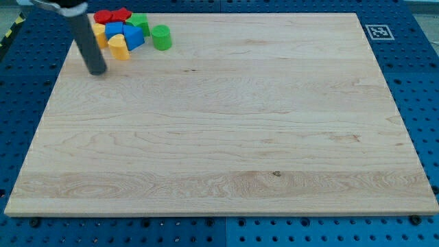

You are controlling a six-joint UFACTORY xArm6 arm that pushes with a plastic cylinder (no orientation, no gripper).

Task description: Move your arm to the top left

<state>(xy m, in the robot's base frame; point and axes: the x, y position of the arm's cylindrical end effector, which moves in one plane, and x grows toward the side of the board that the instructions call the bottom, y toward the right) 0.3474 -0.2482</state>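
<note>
My tip (pixel 97 71) rests on the wooden board (pixel 226 137) near its top left corner. The dark rod rises from it toward the view's top left. A tight cluster of blocks lies just right of and above the tip. It holds two red blocks (pixel 112 16), two blue blocks (pixel 126 34), a yellow block (pixel 119 48), a second yellow block (pixel 100 34) partly behind the rod, a green block (pixel 140 22) and a green cylinder (pixel 161 38). The tip is a short way left of and below the yellow block, apart from it.
The board lies on a blue perforated table (pixel 425 82). A black and white marker tag (pixel 378 31) sits at the board's top right corner. A yellow and black striped edge (pixel 8 34) shows at the view's far left.
</note>
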